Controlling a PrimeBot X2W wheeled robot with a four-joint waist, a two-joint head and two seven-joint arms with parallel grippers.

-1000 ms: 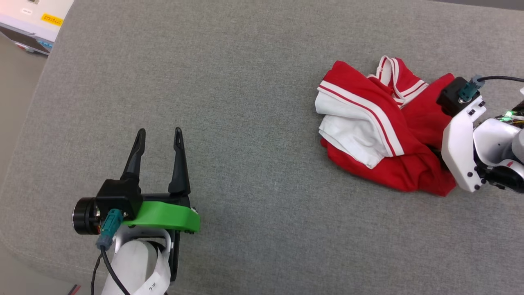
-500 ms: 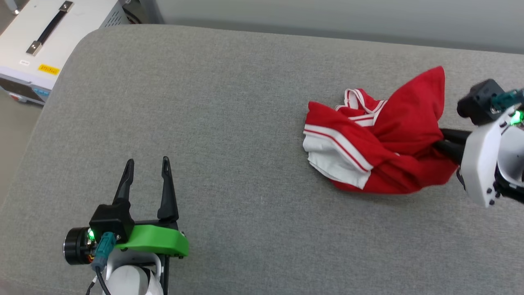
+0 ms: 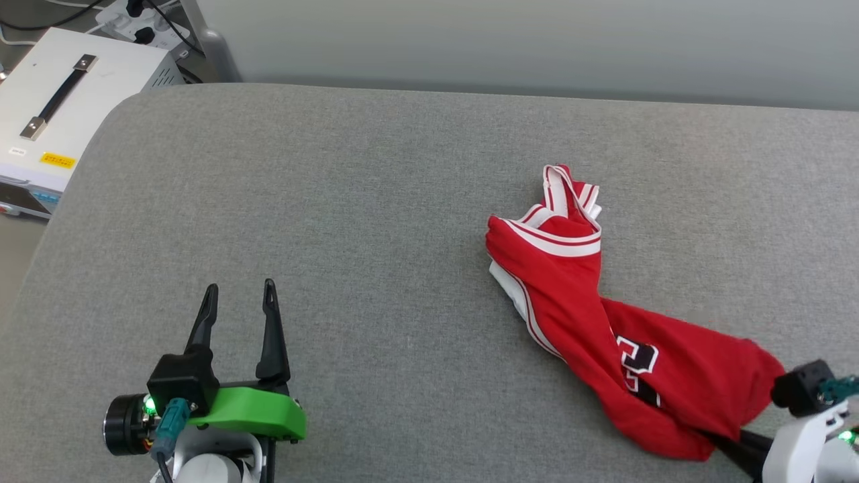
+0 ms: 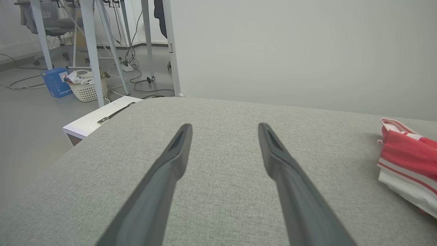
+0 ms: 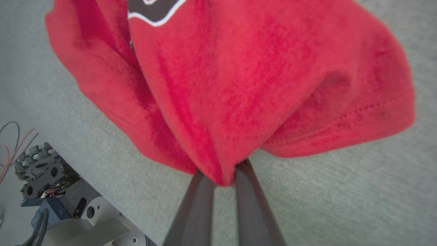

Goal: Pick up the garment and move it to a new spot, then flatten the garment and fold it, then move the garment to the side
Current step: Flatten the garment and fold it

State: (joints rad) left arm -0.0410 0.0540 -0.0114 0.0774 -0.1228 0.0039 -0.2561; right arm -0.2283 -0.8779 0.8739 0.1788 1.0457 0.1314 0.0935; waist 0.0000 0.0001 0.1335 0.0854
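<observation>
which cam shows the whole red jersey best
Head view: the whole jersey stretches across the grey surface. Left wrist view catches one striped end; right wrist view, red cloth pinched in the right claw.

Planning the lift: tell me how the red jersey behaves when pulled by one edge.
Probably floppy: the jersey stretches in a twisted rope from the right hand. Likely light: a small pinch of hem holds it. May bunch, as folds gather there.

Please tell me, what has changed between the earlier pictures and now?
The right gripper closed on an edge of the garment and pulled it toward the robot. The bundle is now drawn out long, with its black lettering showing. The left gripper stayed open and empty.
</observation>
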